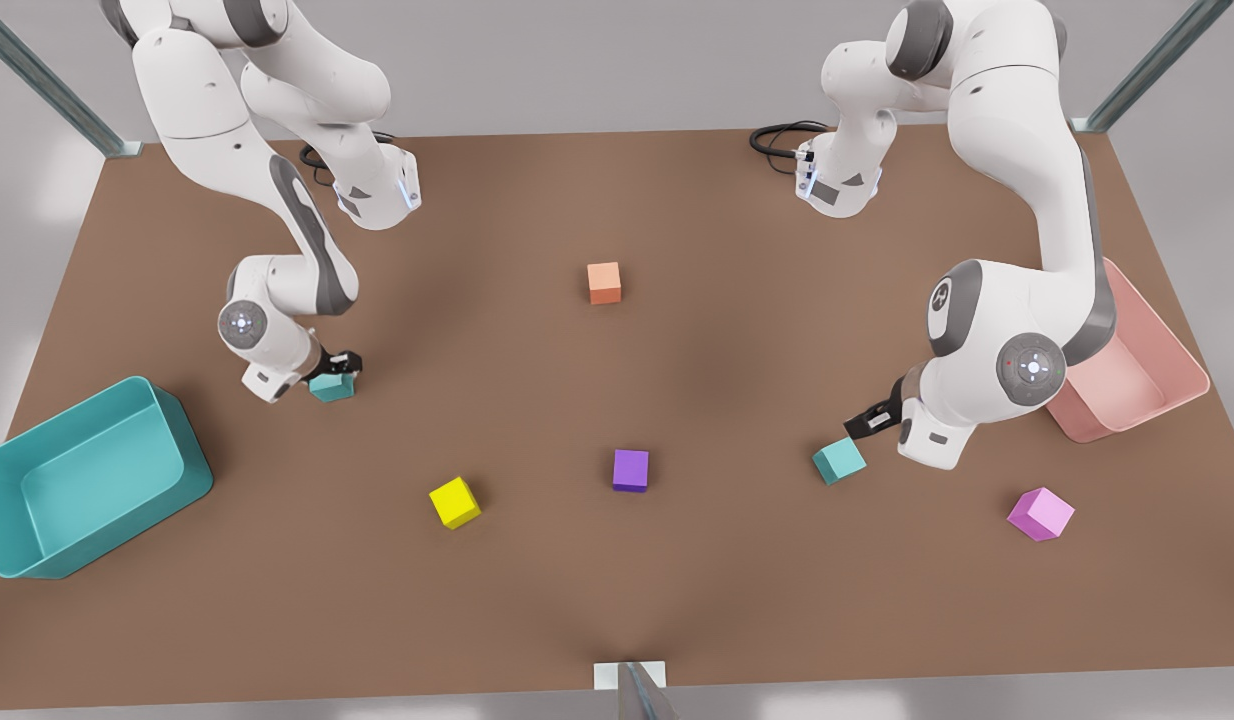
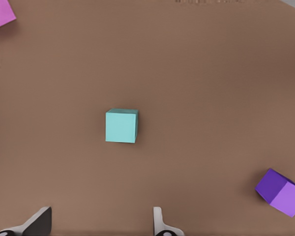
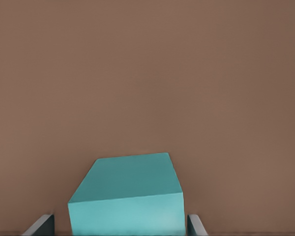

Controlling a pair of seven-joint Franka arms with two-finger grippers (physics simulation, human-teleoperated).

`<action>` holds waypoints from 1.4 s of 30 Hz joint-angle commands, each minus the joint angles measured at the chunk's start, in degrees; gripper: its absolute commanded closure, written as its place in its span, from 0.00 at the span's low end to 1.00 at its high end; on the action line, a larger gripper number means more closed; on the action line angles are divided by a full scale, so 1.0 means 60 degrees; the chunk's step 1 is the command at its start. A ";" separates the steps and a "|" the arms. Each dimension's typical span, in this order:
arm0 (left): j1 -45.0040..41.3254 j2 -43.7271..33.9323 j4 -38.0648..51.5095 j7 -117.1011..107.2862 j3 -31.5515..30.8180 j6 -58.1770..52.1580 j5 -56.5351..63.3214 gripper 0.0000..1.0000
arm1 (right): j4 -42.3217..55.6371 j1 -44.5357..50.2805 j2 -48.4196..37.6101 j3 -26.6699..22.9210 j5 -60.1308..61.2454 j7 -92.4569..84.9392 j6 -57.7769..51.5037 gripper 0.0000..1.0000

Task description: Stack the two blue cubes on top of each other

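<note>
The right gripper [image 1: 339, 372], on the arm at the front view's left, is sitting low over one blue cube [image 1: 332, 386] near the teal bin [image 1: 37, 560]; in its wrist view the cube [image 3: 128, 196] is lying between the two fingertips [image 3: 42, 225], which are standing just off its side faces, so the jaws are apart and not yet clamped. The left gripper [image 1: 869, 422], on the arm at the front view's right, is hovering above the table [image 1: 617, 600] beside the second blue cube [image 1: 839, 460]; its wrist view is showing that cube [image 2: 121, 126] lying ahead of parted fingertips [image 2: 158, 221], well clear of them, with the purple cube [image 2: 281, 191] and the pink cube [image 2: 1, 14] off to the sides. Both blue cubes are resting on the table, well apart, so no stacking has been done. Judged step: the first grasp is being set up on the cube near the bin. The next move calls for closing squarely on that cube's opposite faces, lifting it clear, and carrying it across past the yellow cube [image 1: 455, 502] to the other blue cube, which is lying turned at an angle
</note>
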 commanded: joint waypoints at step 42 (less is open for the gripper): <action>0.0176 0.0017 0.0511 0.0080 -0.0089 -0.1090 0.0271 0.00 | 1.2787 0.8058 0.4175 0.1826 0.0290 0.1500 -0.6786 0.54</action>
